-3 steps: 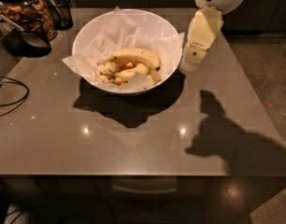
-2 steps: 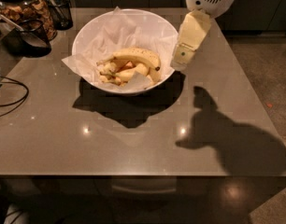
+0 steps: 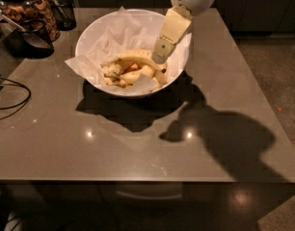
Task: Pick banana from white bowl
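Note:
The white bowl (image 3: pixel 97 35), lined with crumpled white paper, stands at the back middle of the grey table. Inside it the long curved yellow banana (image 3: pixel 133 58) lies across the top of a small pile of stubbier bananas (image 3: pixel 138 75). My gripper (image 3: pixel 161 56), cream-coloured, reaches down from the upper right over the bowl's right side. Its tip is over the banana's right end, well above it.
A dark glass jar (image 3: pixel 27 8) of snacks and a black cup (image 3: pixel 32 37) with a utensil stand at the back left. A black cable (image 3: pixel 12 100) lies at the table's left edge. The arm's shadow falls on the table's right front.
My gripper has moved left and down, from beside the bowl's right rim to above the bowl, over the banana's right end. The bowl and bananas have not moved.

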Controlling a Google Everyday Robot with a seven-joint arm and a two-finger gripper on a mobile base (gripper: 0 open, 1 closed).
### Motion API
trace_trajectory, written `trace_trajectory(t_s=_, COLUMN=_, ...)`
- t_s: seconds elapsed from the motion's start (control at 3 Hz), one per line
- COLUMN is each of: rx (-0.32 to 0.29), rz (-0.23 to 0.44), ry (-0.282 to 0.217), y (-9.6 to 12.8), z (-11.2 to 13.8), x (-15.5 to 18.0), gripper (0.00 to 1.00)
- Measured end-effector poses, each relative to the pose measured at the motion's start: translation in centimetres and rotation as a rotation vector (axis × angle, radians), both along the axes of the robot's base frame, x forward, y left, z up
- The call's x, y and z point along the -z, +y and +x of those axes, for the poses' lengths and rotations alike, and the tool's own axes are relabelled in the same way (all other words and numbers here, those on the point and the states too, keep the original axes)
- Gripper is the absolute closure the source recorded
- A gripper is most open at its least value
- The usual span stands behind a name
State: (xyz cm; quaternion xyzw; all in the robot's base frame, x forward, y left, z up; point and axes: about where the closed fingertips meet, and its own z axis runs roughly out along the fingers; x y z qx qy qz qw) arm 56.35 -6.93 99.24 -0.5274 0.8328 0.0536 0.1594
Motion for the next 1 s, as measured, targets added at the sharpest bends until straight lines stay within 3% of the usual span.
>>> trace_trajectory(t_s=1.0, rx=0.071, rz=0.058, ry=0.089, y=4.4, z=0.6, x=1.4, gripper=0.21)
